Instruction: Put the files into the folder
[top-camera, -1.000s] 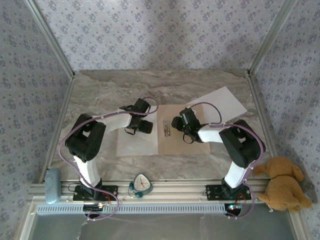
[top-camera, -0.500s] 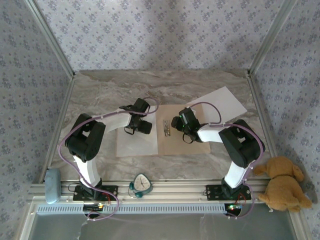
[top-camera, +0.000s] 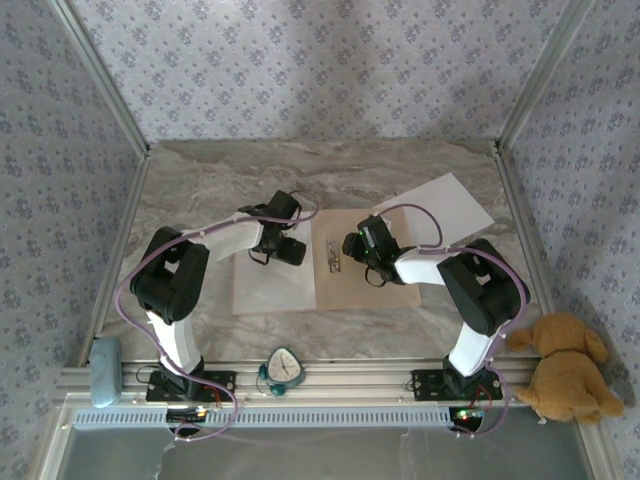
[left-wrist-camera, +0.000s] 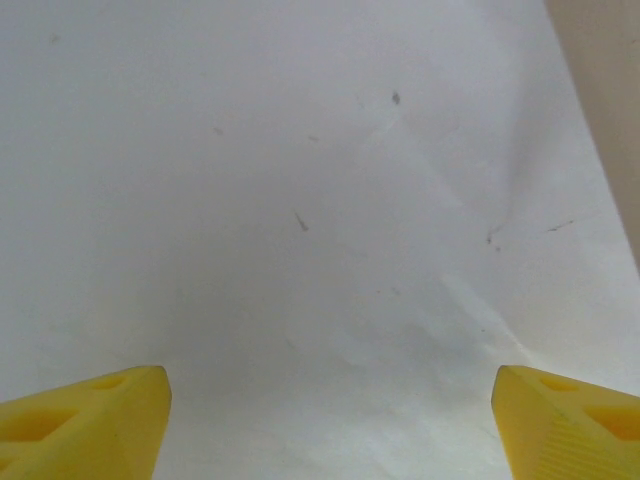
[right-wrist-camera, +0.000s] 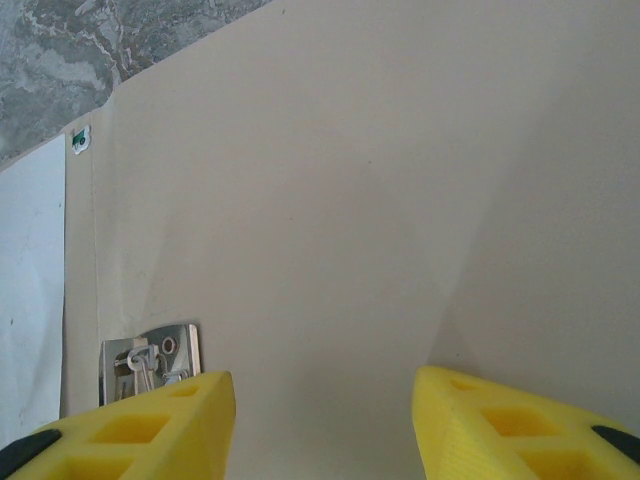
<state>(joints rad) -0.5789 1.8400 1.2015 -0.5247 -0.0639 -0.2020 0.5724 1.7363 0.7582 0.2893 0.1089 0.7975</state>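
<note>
Folder (top-camera: 375, 290) lies open and flat on the table (top-camera: 200, 190), with the clip (top-camera: 335, 258) on its centre fold. One sheet (top-camera: 275, 290) is already on the folder's left half, roughly square with it. The left jaws hang right over that sheet, spread wide with nothing between them. The left wrist view has plain white paper (left-wrist-camera: 300, 200) and a strip of folder (left-wrist-camera: 615, 90) at the right edge. The right jaws are over the folder's right half (right-wrist-camera: 350, 200), just beside the clip (right-wrist-camera: 150, 360), parted about halfway and gripping nothing (can't tell if the tips touch the board or hover).

Key relation: the second sheet (top-camera: 450, 205) lies on the table by the folder's far right corner, farther out and to the right of the right jaws, behind that wrist. Its near edge may overlap the folder, but the right arm (top-camera: 430, 265) hides that. Its long axis is slanted, near-left to far-right, so it's skewed against the folder. The right arm is clearly nearer; the left arm (top-camera: 215, 240) would have to cross the whole folder.

My guess is the right arm goes for it next, pulling it back near-left and turning it square. Thin flat paper is hard to pinch from above, so a slide or an edge grab seems likelier
</note>
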